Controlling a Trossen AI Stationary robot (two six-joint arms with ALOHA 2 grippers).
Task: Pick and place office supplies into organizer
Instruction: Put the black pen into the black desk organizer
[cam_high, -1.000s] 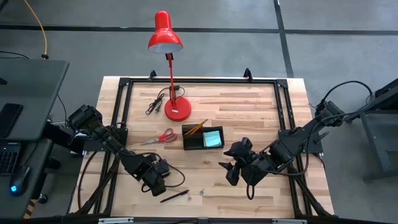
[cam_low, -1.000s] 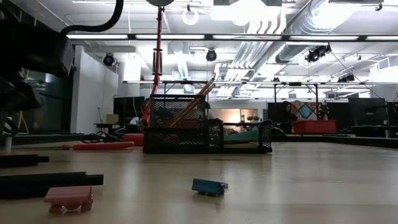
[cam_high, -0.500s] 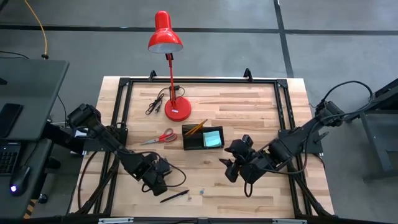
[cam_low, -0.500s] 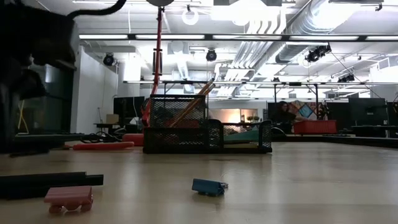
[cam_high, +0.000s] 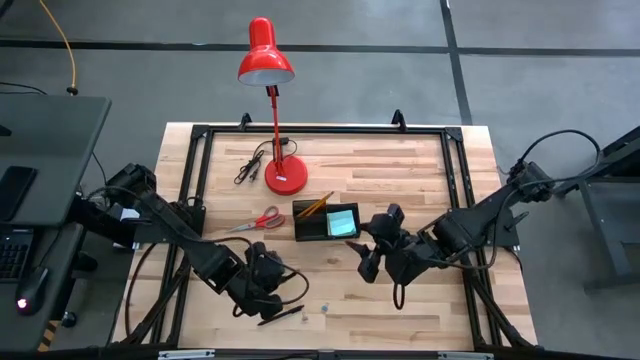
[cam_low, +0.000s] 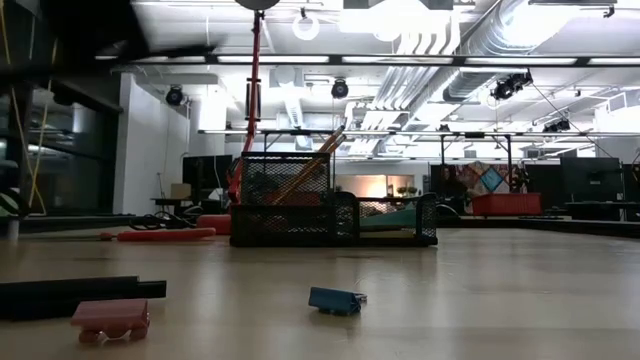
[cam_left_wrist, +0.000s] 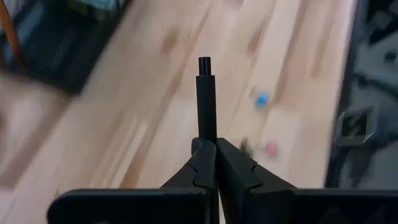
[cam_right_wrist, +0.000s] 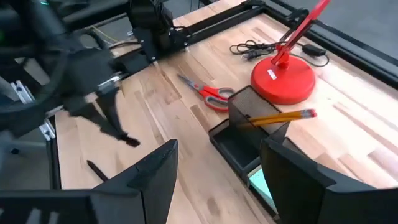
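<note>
Two pencils (cam_high: 315, 204) sit in the tray (cam_high: 326, 221). Left gripper (cam_left_wrist: 211, 163) squeezes one pen (cam_left_wrist: 206, 99); right gripper (cam_high: 366, 262) waits open. Scissors (cam_high: 256, 222) and another pen (cam_high: 281, 315) remain.

Red lamp (cam_high: 267, 60); red-handled scissors (cam_high: 257, 222); black mesh organizer (cam_high: 326, 221) holding teal pad (cam_high: 343, 223) and orange pencils (cam_high: 315, 205); black pen (cam_left_wrist: 206, 99); pale striped wood surface (cam_high: 400, 170).
</note>
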